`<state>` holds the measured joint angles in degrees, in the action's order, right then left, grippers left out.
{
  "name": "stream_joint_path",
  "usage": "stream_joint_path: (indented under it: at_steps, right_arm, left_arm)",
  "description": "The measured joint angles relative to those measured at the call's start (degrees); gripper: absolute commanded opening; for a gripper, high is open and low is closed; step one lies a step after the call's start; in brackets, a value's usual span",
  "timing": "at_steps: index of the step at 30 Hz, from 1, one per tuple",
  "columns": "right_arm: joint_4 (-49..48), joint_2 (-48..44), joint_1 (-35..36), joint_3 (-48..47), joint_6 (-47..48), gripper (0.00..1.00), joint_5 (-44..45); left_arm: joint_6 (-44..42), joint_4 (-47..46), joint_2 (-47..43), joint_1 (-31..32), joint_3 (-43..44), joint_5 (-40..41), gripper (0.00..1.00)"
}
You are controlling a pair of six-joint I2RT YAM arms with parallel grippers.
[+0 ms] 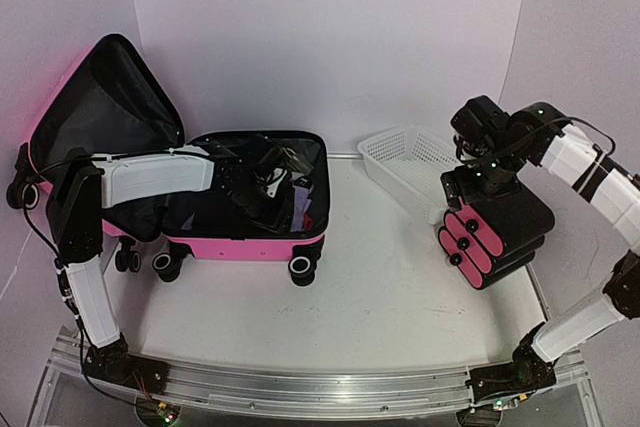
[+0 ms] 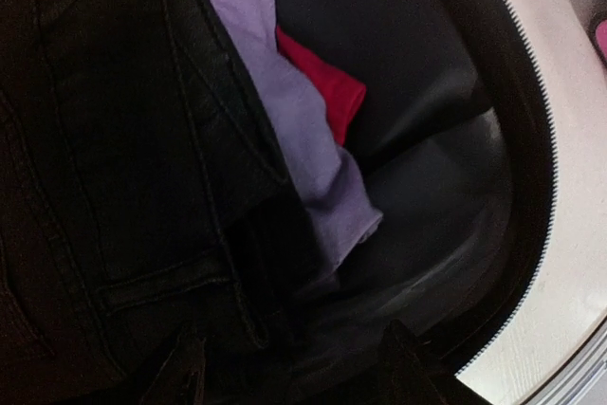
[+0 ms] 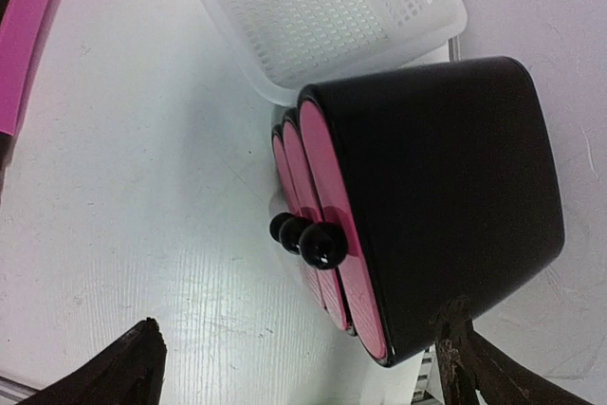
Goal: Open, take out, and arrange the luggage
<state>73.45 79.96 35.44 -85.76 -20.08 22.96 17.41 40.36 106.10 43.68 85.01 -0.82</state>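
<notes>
- White walls back a pale table (image 1: 400, 297), with both arms bolted at its near edge.
- On the table's left part stands the luggage (image 1: 250, 245), already unzipped: its lid (image 1: 100, 117) leans back to the left and shows black lining, while the pink base half lies flat with its wheels toward the arms.
- So the opening step looks done, and the taking-out step appears to be in hand.
- Reaching into the base half, the left gripper (image 2: 296, 372) hangs low over the clothes, its fingers apart.
- Its wrist view is too dark to show whether those fingers bite any cloth.
- Below that wrist camera lies a black denim garment (image 2: 114, 187), with a lilac garment (image 2: 285, 111) tucked beside it and a red garment (image 2: 327, 92) under the lilac one.
- Over on the right, the right gripper (image 3: 289, 367) hovers with its fingers spread wide, holding nothing.
- Just beneath it sits a stack of black cases with pink ends (image 1: 495, 232), close beside a white mesh basket (image 1: 405, 157).
- Judging by the pose, the next move calls for the left fingers to pinch a fold of the denim, the topmost piece.
- Care is needed to gather one garment only, since the lilac cloth lies against the denim's edge and could drag along.
- Where the clothes should be arranged is not settled by these views; the basket seems a likely place.
</notes>
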Motion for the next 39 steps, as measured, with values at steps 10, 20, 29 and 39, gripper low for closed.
stream_joint_path:
  at_steps: [10,20,29,39]
  right_arm:
    - [-2.19,21.55,-1.79,-15.23,9.31,0.98,2.05]
    - [-5.01,49.79,-5.27,-44.5,19.76,0.84,-6.19]
    - [-4.76,62.71,-11.58,-50.36,24.9,0.45,-6.25]
    - [-8.24,64.17,-9.86,-52.02,17.62,0.05,-11.39]
  left_arm:
    - [1.01,-3.58,-4.55,-0.35,-7.76,3.78,0.5]
    - [0.9,-3.34,-10.64,-2.6,-13.79,6.23,0.49]
    - [0.35,-0.76,-13.11,-2.69,-13.77,4.66,0.51]
    - [0.39,3.21,-17.49,-2.49,-13.79,1.9,0.52]
